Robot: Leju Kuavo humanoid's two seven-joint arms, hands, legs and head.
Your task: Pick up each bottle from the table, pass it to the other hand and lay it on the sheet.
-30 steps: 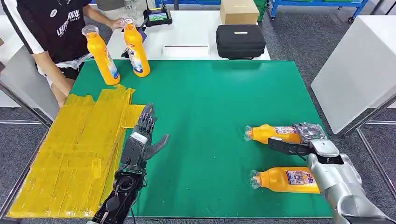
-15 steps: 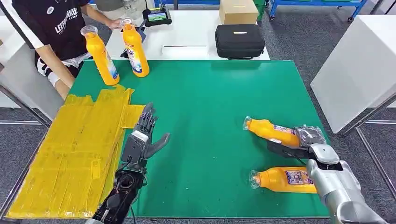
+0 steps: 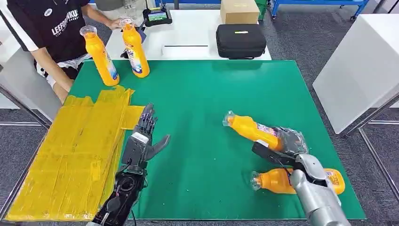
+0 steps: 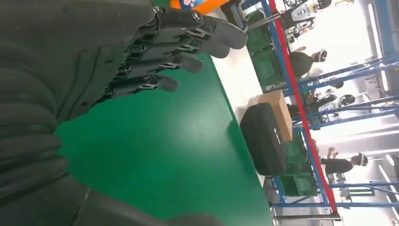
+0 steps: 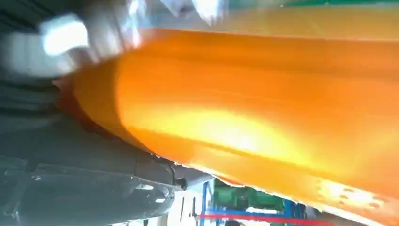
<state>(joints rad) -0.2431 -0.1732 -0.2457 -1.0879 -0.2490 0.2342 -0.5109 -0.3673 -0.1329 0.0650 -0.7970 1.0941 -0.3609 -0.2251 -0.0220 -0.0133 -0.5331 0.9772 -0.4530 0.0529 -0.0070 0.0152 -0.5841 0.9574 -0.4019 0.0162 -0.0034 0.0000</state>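
Already tilted, 1 bottle (image 3: 254,131) is gripped near its base by the right hand (image 3: 289,143); slippage is risked before the spread-fingered, empty left hand (image 3: 143,136) is reached.

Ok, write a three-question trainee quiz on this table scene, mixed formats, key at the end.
1. True or false: the right hand holds a bottle.
2. How many bottles stand upright at the mat's far left corner? A) one B) two C) three
3. Fill in: the left hand is open beside the yellow ____.

Key:
1. True; that bottle is tilted, cap end raised.
2. B; two upright bottles stand near a person.
3. Sheet. One more bottle lies on the mat by the right arm.
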